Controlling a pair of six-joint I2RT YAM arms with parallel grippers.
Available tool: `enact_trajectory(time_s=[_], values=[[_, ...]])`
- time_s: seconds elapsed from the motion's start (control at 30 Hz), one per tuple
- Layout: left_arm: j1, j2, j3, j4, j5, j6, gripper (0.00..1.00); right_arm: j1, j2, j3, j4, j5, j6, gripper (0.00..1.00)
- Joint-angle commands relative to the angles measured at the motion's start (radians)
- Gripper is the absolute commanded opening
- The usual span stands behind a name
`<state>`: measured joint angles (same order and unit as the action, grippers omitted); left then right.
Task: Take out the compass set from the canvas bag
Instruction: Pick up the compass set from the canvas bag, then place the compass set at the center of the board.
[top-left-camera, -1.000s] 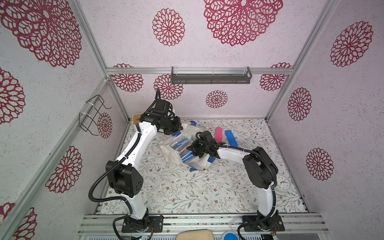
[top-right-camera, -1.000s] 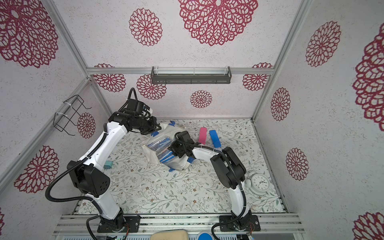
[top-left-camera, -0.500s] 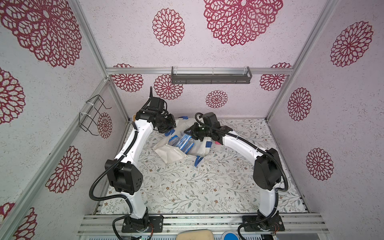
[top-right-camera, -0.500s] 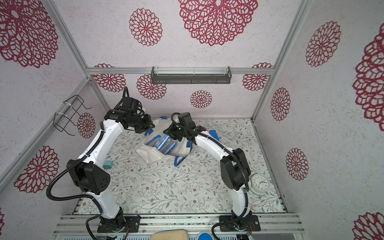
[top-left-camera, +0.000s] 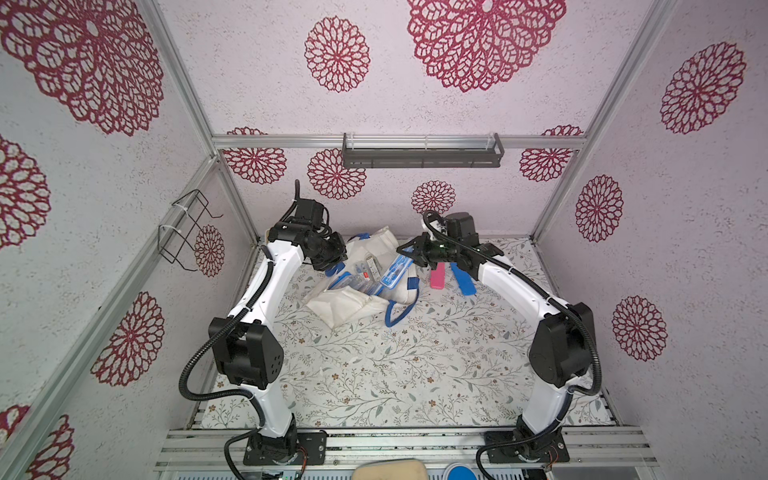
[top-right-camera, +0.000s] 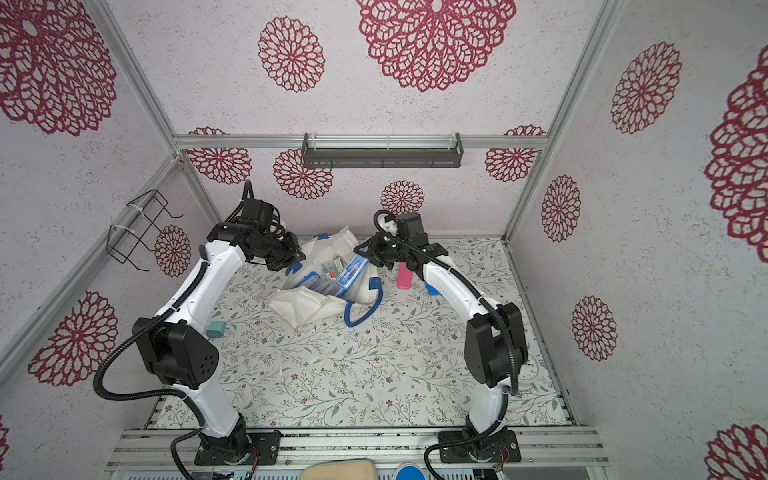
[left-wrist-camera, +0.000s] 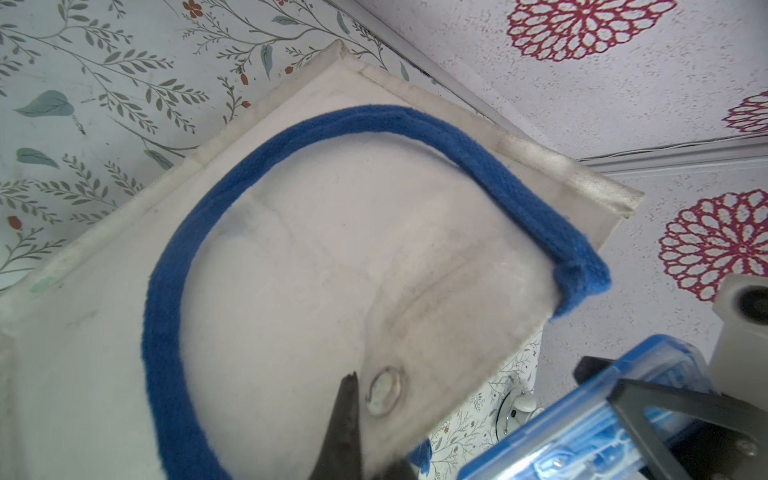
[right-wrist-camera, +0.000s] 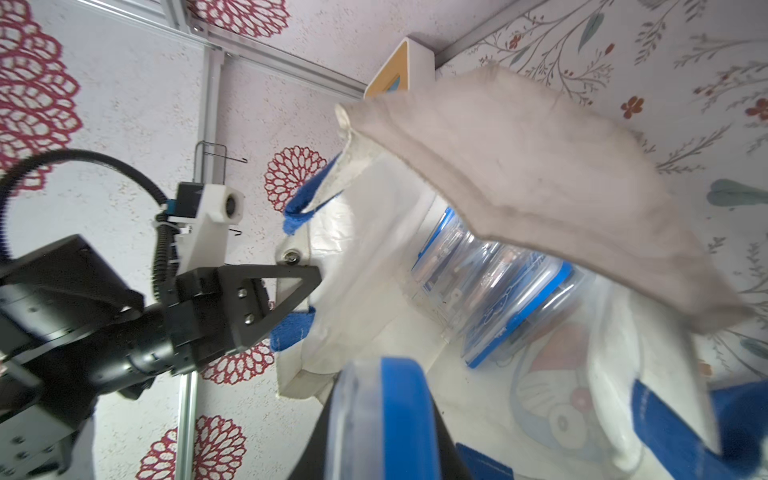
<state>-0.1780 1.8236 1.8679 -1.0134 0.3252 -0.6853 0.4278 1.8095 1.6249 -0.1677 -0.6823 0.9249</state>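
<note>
The cream canvas bag (top-left-camera: 349, 305) (top-right-camera: 305, 307) lies at the back of the table, its mouth open. My left gripper (top-left-camera: 337, 256) (left-wrist-camera: 370, 449) is shut on the bag's rim (left-wrist-camera: 311, 249) beside a metal snap. The right gripper (top-left-camera: 409, 254) (right-wrist-camera: 382, 440) is shut on one end of the compass set (top-left-camera: 397, 271) (top-right-camera: 351, 270) (right-wrist-camera: 384, 411), a clear case with blue edges. It hangs tilted above the bag's mouth. More clear, blue-edged cases (top-left-camera: 359, 279) (right-wrist-camera: 498, 299) lie inside the bag.
A pink case (top-left-camera: 437, 277) and a blue case (top-left-camera: 464, 280) lie on the table under the right arm. A white box with a tan top (right-wrist-camera: 395, 70) stands in the back corner. A wire rack (top-left-camera: 187, 232) hangs on the left wall, a dark shelf (top-left-camera: 422, 154) on the back wall.
The right gripper has risen from low in the bag up and toward the back wall, bringing the blue-edged case with it. The left gripper moved slightly to the left, still holding the bag's rim.
</note>
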Motion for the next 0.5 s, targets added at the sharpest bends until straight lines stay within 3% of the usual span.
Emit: enact_trajectory(time_s=[0.0,0.2,0.3,0.47], values=[[0.014,-0.032,0.012,-0.018,0.024,-0.005,0.00,-0.071,-0.113,-0.040,0.172,-0.117,0.049,0.21],[0.031,-0.035,0.030,-0.035,0.026,0.009,0.00,-0.268,-0.154,-0.114,0.209,-0.252,0.033,0.21],[0.043,-0.041,0.029,-0.044,0.026,0.016,0.00,-0.361,-0.134,-0.113,-0.015,-0.242,-0.160,0.21],[0.067,-0.054,0.025,-0.053,0.023,0.027,0.00,-0.409,-0.062,-0.083,-0.384,-0.086,-0.494,0.21]])
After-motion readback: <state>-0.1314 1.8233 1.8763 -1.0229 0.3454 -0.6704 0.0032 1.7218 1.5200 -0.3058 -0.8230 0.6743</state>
